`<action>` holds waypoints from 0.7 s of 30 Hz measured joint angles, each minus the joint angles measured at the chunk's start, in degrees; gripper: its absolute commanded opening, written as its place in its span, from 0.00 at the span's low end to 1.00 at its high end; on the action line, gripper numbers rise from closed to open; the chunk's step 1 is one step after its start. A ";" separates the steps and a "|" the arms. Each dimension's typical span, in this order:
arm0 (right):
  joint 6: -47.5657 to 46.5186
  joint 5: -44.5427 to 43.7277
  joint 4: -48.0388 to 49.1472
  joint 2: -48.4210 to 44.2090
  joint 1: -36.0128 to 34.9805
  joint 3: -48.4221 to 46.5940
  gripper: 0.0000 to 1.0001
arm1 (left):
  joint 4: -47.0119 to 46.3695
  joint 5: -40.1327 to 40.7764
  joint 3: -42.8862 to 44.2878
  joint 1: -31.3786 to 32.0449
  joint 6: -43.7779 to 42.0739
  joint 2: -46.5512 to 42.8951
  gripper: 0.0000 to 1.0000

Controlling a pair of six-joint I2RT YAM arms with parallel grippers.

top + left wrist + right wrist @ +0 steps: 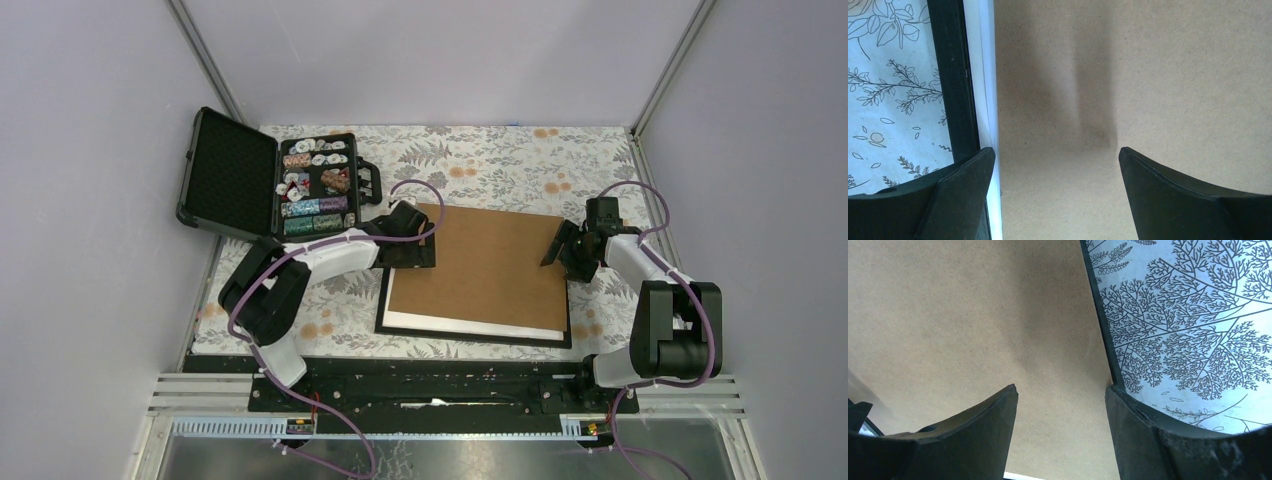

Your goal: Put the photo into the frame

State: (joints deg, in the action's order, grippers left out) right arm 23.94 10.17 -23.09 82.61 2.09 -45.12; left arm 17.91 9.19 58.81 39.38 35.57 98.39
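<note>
The frame [470, 339] lies flat mid-table, its thin black moulding [953, 85] showing along the left and near sides. A brown backing board [485, 265] rests on it slightly askew, over a white sheet [470, 325] whose edge peeks out. The photo is hidden; no printed side shows. My left gripper [425, 245] hovers open over the board's left edge [1057, 155], nothing between its fingers. My right gripper [563, 247] stands open above the board's right edge [1060, 390], one fingertip [1128, 410] by the moulding [1100, 325].
An open black case [230, 175] with rows of poker chips [318, 185] stands at the back left, close to the left arm. A floral tablecloth [500, 160] covers the table. Walls close in on both sides.
</note>
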 measured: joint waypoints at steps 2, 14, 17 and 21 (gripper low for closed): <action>0.00 0.02 0.02 0.00 -0.02 -0.02 0.73 | 0.11 0.13 0.35 0.00 -0.13 0.20 0.98; 0.00 0.26 0.13 0.15 -0.02 0.00 0.73 | -0.31 -2.82 0.59 -0.98 0.28 0.39 0.98; -0.09 0.31 0.22 0.15 -0.02 0.00 0.72 | -0.79 -3.72 0.26 -1.53 0.50 0.22 0.98; -0.13 0.00 0.24 0.15 -0.04 0.00 0.74 | -1.29 -4.50 -0.13 -1.92 0.52 -0.09 0.99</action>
State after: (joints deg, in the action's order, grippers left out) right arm 23.81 10.17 -22.85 82.76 2.04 -45.12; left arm 16.62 4.69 58.67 37.45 36.10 98.30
